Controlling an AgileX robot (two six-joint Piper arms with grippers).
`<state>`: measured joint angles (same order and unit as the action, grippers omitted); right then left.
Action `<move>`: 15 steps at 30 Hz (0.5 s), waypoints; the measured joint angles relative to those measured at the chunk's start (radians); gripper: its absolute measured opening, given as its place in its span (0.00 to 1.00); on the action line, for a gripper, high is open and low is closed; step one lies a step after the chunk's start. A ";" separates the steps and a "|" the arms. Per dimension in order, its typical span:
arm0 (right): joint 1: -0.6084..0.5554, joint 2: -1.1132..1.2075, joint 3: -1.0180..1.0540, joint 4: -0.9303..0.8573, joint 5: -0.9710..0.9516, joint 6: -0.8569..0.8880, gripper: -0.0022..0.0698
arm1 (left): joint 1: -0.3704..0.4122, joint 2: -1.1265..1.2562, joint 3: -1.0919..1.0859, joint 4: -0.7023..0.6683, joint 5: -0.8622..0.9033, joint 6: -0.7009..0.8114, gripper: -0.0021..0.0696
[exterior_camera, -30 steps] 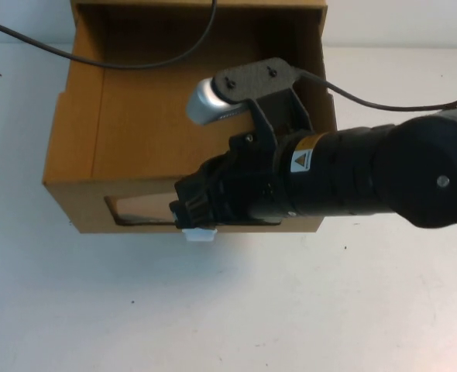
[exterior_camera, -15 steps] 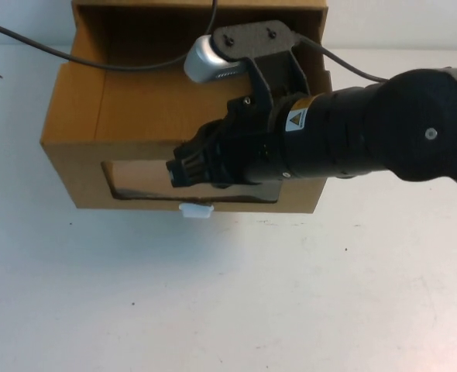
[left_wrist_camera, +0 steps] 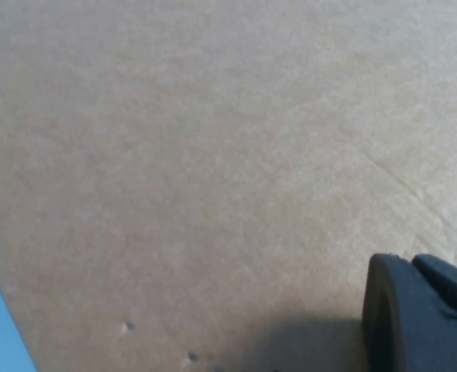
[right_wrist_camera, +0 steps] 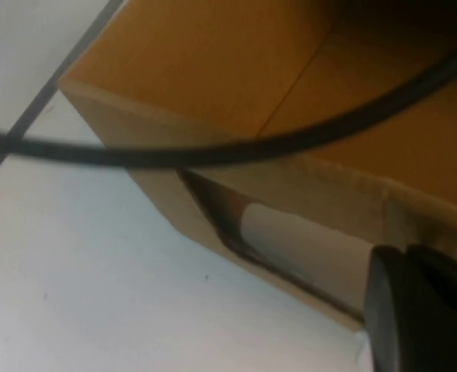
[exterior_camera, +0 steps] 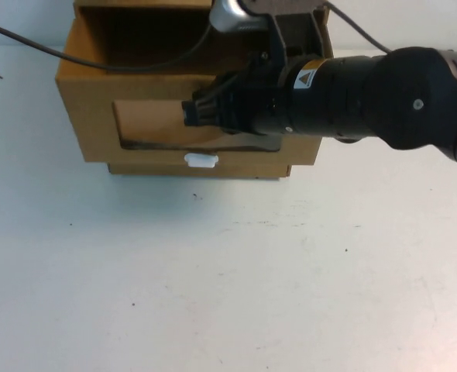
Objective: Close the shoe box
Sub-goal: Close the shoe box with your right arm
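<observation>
The shoe box [exterior_camera: 97,116] sits at the table's [exterior_camera: 228,294] far edge, still open. The right gripper [exterior_camera: 201,115] presses its window; the left gripper [left_wrist_camera: 422,318] is against cardboard. I can't tell either grip. Off-centre pushing could skew the drawer until it jams.

The shoe box [exterior_camera: 97,124] is brown cardboard with a clear front window. It sits at the desk's far side, its white pull tab [exterior_camera: 201,160] on the front's bottom edge, top open.
</observation>
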<state>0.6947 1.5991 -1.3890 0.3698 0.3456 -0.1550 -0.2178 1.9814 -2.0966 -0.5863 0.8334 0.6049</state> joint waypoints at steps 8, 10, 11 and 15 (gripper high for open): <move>-0.040 0.037 -0.037 0.006 -0.066 0.000 0.01 | 0.000 0.000 0.000 0.000 -0.004 0.000 0.03; -0.049 0.059 -0.059 0.006 -0.075 0.000 0.01 | 0.000 0.000 0.000 0.000 -0.004 0.000 0.03; -0.050 0.068 -0.067 0.006 -0.079 0.000 0.01 | 0.000 0.000 0.000 0.000 -0.004 0.000 0.03; -0.053 0.100 -0.099 0.008 -0.104 0.000 0.01 | 0.000 0.000 0.000 0.000 -0.004 0.000 0.03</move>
<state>0.6419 1.6987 -1.4879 0.3775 0.2420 -0.1550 -0.2178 1.9814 -2.0966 -0.5863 0.8296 0.6049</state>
